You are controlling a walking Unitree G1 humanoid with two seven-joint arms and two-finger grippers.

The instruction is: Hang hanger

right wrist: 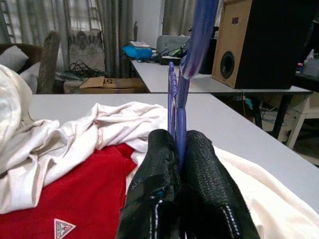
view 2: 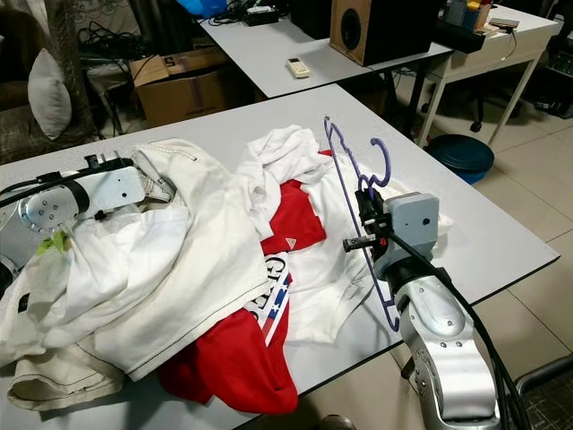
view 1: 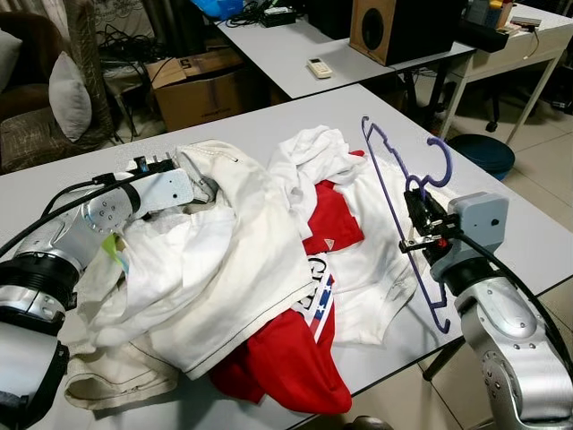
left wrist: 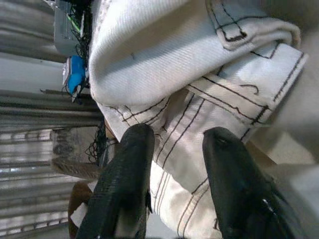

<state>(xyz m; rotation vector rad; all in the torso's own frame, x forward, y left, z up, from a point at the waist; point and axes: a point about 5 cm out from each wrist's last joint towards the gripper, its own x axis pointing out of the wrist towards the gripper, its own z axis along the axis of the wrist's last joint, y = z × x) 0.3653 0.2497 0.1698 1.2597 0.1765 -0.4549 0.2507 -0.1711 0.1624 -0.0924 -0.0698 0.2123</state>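
- The right tool [view 1: 418, 208] is clamped tight on the purple hanger [view 1: 394, 188], its two black fingers [right wrist: 197, 164] pressed against the thin plastic from either side, with no gap showing between them.
- That hanger stands nearly upright off the right part of the table [view 1: 528, 233], raised above the clothes, its hook curling at the top beside the tool.
- The left tool [left wrist: 174, 149] is parted, its fingers [left wrist: 127, 169] spread on either side of a fold of cream trousers [left wrist: 209, 64] with dark stitching (whether they actually pinch the cloth cannot be told).
- Between the two arms lies a heap of clothes: a red shirt [view 1: 295, 358] with a striped logo nearest, a white garment [view 1: 224, 260] lying beside the left arm, and a second white top [view 1: 309, 152] bunched beyond.
- Farther off, a second table [view 1: 286, 54] carries a remote [view 1: 320, 67] and a wooden speaker [view 1: 376, 27]; a cardboard box [view 1: 197, 85] sits on the floor to its left, with a cushioned chair [view 1: 54, 98] beside it.
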